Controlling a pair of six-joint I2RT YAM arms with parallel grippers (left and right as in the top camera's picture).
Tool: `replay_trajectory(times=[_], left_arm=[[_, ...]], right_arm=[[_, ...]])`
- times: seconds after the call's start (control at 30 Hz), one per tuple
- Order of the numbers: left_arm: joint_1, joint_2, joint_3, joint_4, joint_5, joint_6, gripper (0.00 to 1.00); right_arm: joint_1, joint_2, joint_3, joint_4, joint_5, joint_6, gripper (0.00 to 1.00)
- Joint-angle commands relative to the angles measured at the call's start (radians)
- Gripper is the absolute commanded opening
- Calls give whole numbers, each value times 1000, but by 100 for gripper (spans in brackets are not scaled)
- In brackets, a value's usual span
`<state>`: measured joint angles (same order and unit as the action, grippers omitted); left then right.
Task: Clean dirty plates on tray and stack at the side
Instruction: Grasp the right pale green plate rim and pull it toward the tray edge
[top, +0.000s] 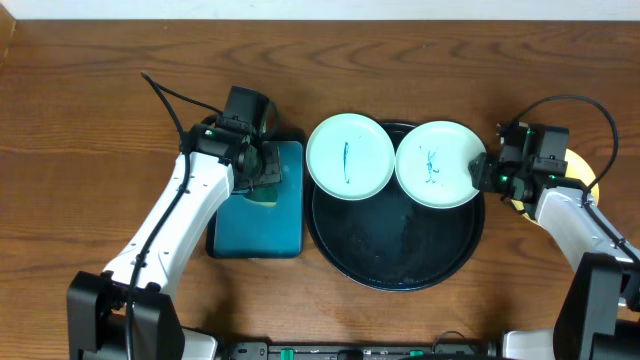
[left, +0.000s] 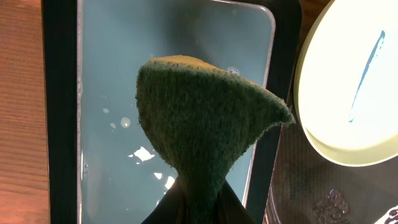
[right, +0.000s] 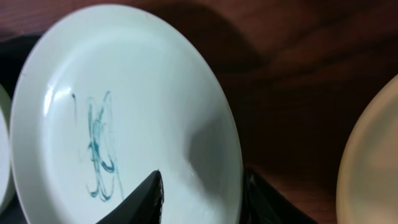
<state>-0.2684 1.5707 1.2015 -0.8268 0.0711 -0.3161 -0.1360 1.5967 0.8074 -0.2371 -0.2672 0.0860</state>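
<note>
Left hand (top: 262, 172): sponge (left: 205, 118); right hand (top: 485, 172): empty, closing on plate (top: 437, 165)

no words, labels, brands or numbers can be read anywhere. the only marks are a teal scribble (top: 346, 162) on the left pale plate (top: 372, 140) and another on the right pale plate (top: 455, 150); neither forms letters or digits.

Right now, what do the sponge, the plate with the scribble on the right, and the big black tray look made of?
The sponge: coarse dark green scouring fibre over yellow foam, matte, fuzzy edged, folded where pinched.
The right plate: smooth pale mint with soft glare; plastic or glazed ceramic, cannot tell.
The black tray: dull black with faint sheen, probably plastic.
</note>
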Motion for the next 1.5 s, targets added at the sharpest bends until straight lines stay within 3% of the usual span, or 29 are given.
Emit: replay_trajectory(times=[0.0,0.37,0.9,1.47], left_arm=[[5,6,-7,1,-13,9,12],[5,45,-7,8,-13,9,12],[5,65,-7,21,-35,8,11],[5,170,-9,39,-35,5,11]], right_arm=[[11,18,8,-3,40,5,35],[11,29,8,-32,65,14,1],[60,-219,5,-431,31,59,1],[147,-200,-92,-426,31,67,1]])
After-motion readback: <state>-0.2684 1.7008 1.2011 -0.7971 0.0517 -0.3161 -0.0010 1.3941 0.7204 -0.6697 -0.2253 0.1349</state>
